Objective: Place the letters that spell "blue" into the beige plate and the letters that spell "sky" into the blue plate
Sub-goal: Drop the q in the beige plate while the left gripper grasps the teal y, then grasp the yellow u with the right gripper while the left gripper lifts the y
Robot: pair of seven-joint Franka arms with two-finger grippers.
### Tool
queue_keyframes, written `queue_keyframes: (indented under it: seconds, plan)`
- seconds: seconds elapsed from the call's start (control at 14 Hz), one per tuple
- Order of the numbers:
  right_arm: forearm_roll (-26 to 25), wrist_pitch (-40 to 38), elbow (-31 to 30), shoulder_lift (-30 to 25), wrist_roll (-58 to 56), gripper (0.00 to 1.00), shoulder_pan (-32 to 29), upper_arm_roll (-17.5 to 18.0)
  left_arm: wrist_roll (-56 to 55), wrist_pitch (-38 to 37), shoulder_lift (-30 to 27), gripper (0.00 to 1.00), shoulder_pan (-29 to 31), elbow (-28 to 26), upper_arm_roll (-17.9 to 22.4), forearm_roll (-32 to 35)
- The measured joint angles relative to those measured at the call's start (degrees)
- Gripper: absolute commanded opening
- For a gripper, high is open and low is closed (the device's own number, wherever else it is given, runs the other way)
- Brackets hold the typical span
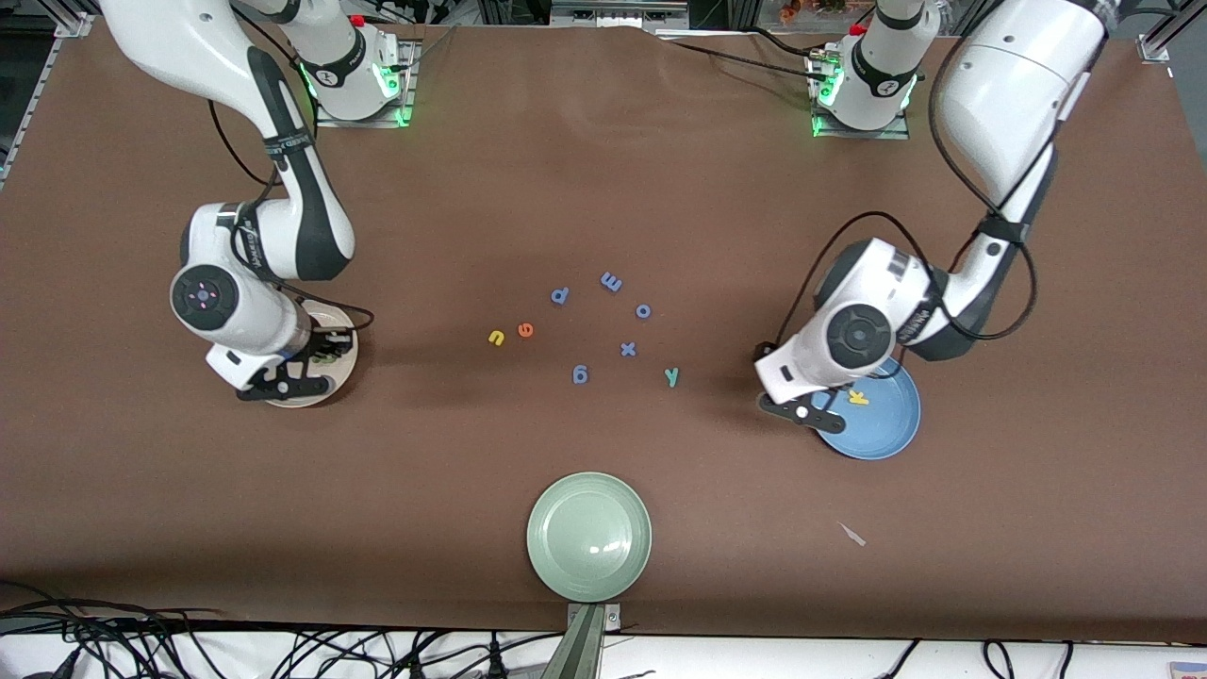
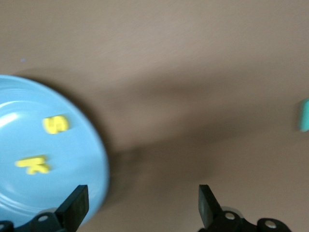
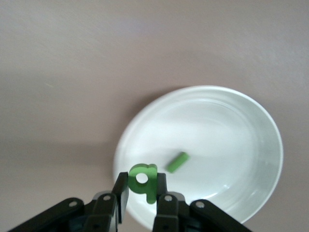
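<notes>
Over the beige plate [image 1: 341, 375] [image 3: 231, 140] my right gripper [image 1: 322, 358] [image 3: 142, 191] is shut on the dark green b [image 3: 143, 181]. The thin green l [image 3: 177, 162] lies in that plate. My left gripper [image 1: 801, 411] [image 2: 143, 203] hangs open and empty over the blue plate's [image 1: 886, 429] [image 2: 72, 159] rim and the table beside it. In that plate lie the yellow k [image 1: 858, 397] [image 2: 33, 164] and the yellow s [image 2: 56, 124]. The teal y [image 1: 671, 377] [image 2: 304, 115], yellow u [image 1: 496, 337] and orange e [image 1: 526, 330] lie on the table near its middle.
Several blue-violet letters [image 1: 628, 349] are scattered among the loose letters at mid-table. A pale green plate [image 1: 589, 536] stands at the table's edge nearest the front camera. A small scrap [image 1: 853, 535] lies on the table, nearer the camera than the blue plate.
</notes>
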Motion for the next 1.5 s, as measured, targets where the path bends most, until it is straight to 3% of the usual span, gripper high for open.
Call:
queue_keyframes:
  seconds: [0.07, 0.14, 0.29, 0.5, 0.64, 1.0, 1.07, 1.29, 1.5]
  plan:
    - [0.00, 3.45, -2.89, 0.03, -1.84, 0.96, -0.17, -0.97, -4.20, 0.05, 0.60, 1.00, -2.02, 1.22, -0.02, -0.01]
    - [0.00, 5.78, -4.85, 0.34, -2.97, 1.00, -0.69, -1.44, -8.45, 0.07, 1.57, 1.00, -4.24, 2.85, -0.02, -0.02]
    - [0.04, 6.31, -5.41, 0.37, -3.88, 1.00, -1.29, -1.39, -15.73, 0.08, 4.41, 1.00, -8.29, 6.38, 0.10, -0.01]
    - [2.14, -3.70, 0.36, -0.70, -1.27, 1.00, -0.75, 0.54, -22.75, 0.20, 9.68, 1.00, -13.06, 11.83, 0.74, -0.01]
    - [3.99, -8.78, 5.44, -0.89, 3.86, 1.00, -0.50, 3.16, -24.84, 0.29, 12.63, 1.00, -15.02, 14.93, 1.32, -0.01]
    - [4.27, -9.57, 9.67, 0.87, 24.00, 1.00, 0.98, 11.29, -25.44, 2.36, 15.34, 0.97, -16.59, 16.96, 4.35, -0.01]
    - [4.27, -9.32, 11.56, 2.59, 29.88, 1.00, 2.45, 12.43, -25.43, 2.64, 15.69, 0.83, -16.62, 16.97, 4.41, -0.01]
    - [4.35, -4.19, 13.36, 6.12, 40.44, 1.00, 6.07, 12.73, -25.44, 2.77, 15.82, 0.70, -16.67, 16.99, 4.43, 0.00]
    - [4.35, 1.30, 13.55, 9.54, 49.24, 1.00, 10.16, 12.80, -25.55, 2.81, 16.03, 0.45, -16.72, 16.97, 4.47, -0.01]
